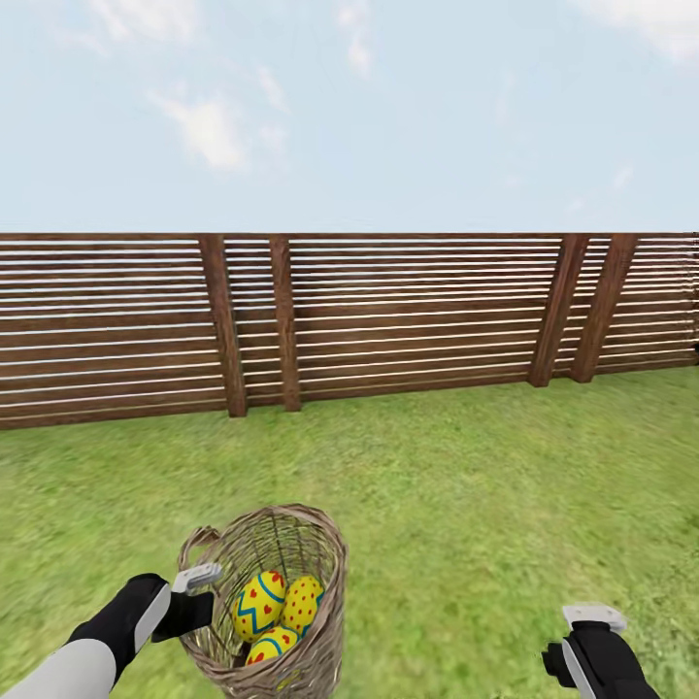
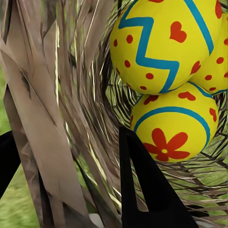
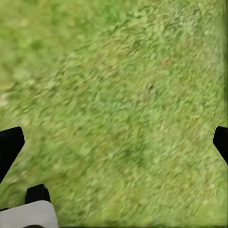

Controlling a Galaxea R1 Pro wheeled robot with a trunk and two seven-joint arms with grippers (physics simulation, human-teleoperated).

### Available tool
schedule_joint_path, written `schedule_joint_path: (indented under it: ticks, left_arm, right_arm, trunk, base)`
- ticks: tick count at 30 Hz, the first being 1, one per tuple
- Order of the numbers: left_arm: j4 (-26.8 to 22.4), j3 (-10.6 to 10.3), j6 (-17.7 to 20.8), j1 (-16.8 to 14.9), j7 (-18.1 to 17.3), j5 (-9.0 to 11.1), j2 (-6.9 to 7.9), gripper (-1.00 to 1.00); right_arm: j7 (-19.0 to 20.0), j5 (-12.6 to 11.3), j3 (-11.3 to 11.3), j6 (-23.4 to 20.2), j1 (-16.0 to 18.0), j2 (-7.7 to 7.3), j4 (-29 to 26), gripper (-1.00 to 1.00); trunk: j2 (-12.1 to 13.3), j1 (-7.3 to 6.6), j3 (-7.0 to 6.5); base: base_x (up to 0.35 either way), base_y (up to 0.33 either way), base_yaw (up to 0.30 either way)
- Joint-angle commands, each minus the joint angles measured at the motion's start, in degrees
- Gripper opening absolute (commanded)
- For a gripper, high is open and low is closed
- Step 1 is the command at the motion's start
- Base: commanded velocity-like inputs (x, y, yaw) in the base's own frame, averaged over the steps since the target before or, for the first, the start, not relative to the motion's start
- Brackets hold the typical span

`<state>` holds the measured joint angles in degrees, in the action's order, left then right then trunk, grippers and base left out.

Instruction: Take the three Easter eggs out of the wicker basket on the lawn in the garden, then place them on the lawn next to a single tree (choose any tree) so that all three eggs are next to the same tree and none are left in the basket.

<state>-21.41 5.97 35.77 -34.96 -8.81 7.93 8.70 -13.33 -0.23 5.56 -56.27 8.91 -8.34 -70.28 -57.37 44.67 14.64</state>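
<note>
Left claw point(image 1: 199, 590) clamped on the basket point(image 1: 320, 573) rim — three eggs point(image 1: 260, 600) inside. Right claw point(image 3: 114, 142) apart over grass. Better to lift slowly — keep basket upright.

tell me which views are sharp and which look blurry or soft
Head view: fence slats and eggs fairly crisp, lawn softly smeared, flat light. Left wrist view: eggs sharp, the near basket weave streaky. Right wrist view: the grass is blurred all over, with no clear shadows.
</note>
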Motion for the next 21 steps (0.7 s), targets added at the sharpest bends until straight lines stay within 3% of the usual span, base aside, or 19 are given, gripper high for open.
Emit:
schedule_joint_path:
  ticks: [1, 21]
  left_arm:
    - [-0.12, 0.37, 0.44, -0.02, -0.06, 0.77, -0.01, -1.00]
    - [-0.12, 0.36, 0.40, -0.02, -0.06, 0.71, -0.35, -1.00]
  right_arm:
    - [-0.11, 0.00, -0.03, -0.24, 0.04, -0.01, -0.03, 1.00]
    - [-0.11, -0.04, -0.04, -0.24, 0.03, -0.01, -0.03, 1.00]
  trunk:
    - [0.36, -0.22, -0.11]
    - [8.38, -4.61, -3.70]
  base:
    - [0.000, 0.000, -0.282]
    - [0.000, 0.000, -0.282]
